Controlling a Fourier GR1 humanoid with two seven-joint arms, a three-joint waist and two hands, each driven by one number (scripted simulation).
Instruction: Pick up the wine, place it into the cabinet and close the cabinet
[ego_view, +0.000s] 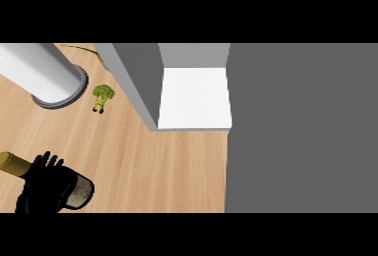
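The wine (74, 192) stands on the counter (162, 165), the left robot hand (44, 182) curled round it.

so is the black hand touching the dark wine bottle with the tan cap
Touching. In the head view the black left hand is curled over the dark wine bottle with the tan cap, its fingers lying across the bottle's neck and hiding part of it.

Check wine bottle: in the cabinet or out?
Out. The dark glass wine bottle stands upright on the wooden counter, held by the left robot hand, away from the white cabinet shelf.
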